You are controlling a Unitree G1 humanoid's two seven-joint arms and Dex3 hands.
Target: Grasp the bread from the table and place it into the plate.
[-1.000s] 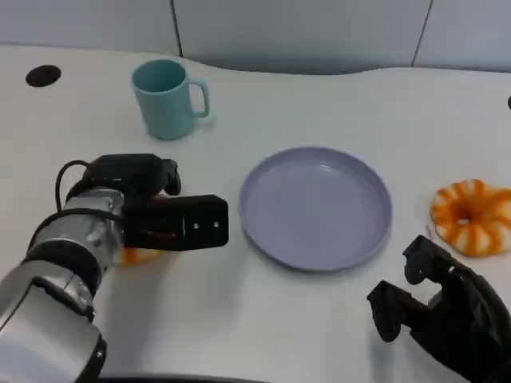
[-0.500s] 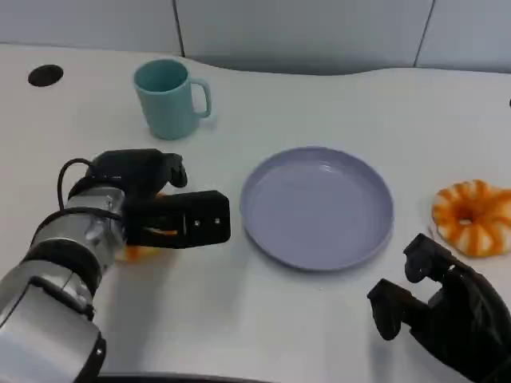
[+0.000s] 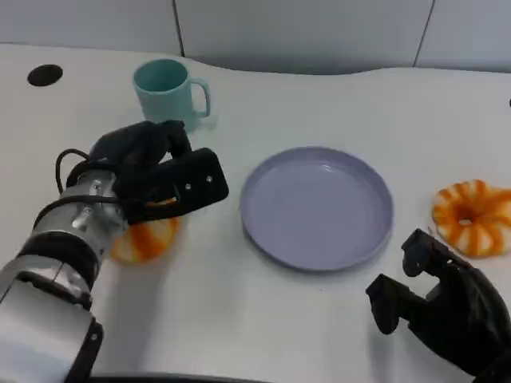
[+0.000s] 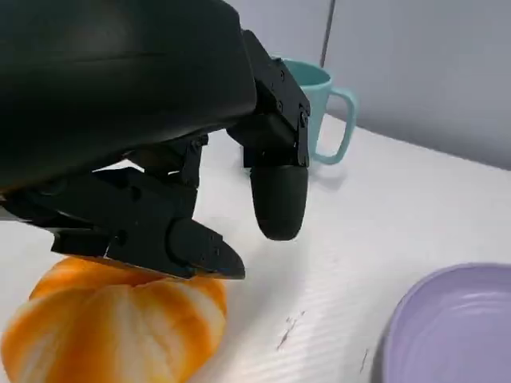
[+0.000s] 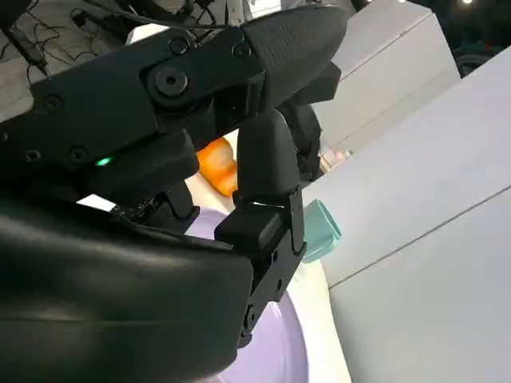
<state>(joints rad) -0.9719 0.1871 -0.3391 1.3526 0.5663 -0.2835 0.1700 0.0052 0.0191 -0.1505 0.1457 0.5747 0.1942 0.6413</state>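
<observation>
No readable writing; left hand (image 3: 160,179) apparently touching bread (image 3: 144,239).

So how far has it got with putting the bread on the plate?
Early days. The plate holds nothing yet. The left robot hand is over the bread, fingers touching its top, but it isn't clearly gripped. Still to do: grasp, lift, carry to the plate. The right robot hand holds nothing.
</observation>
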